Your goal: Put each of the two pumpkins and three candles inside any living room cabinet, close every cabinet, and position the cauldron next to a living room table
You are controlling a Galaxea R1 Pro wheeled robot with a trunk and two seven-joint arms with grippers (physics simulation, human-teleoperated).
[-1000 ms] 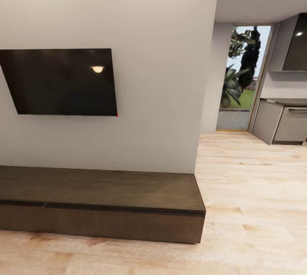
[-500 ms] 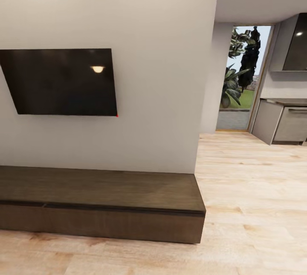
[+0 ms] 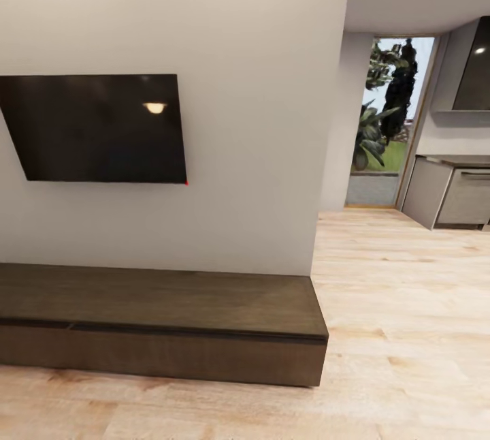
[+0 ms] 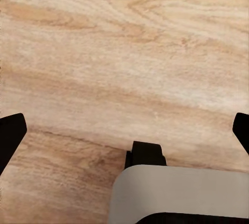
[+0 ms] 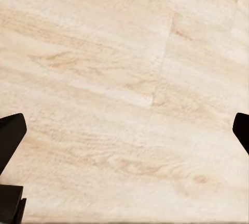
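Dark brown wood makes up the cabinet (image 3: 163, 324), a long low unit standing against the white wall (image 3: 258, 120) under a black TV (image 3: 95, 128); its fronts sit flush, all shut, and its top is bare. To its right, pale plank floor (image 3: 401, 304) runs toward a glass door (image 3: 384, 120) with plants behind it and grey kitchen units (image 3: 452, 195).

In the left wrist view, the left gripper (image 4: 124, 130) hangs over the planks with its two black fingertips (image 4: 10, 133) at opposite edges of the picture, spread wide, nothing between them and nothing touched. A grey and black part of the robot (image 4: 176, 193) lies below it.

The right gripper (image 5: 124, 130) is likewise spread wide above bare floor, its fingertips (image 5: 10, 133) far apart, holding nothing.
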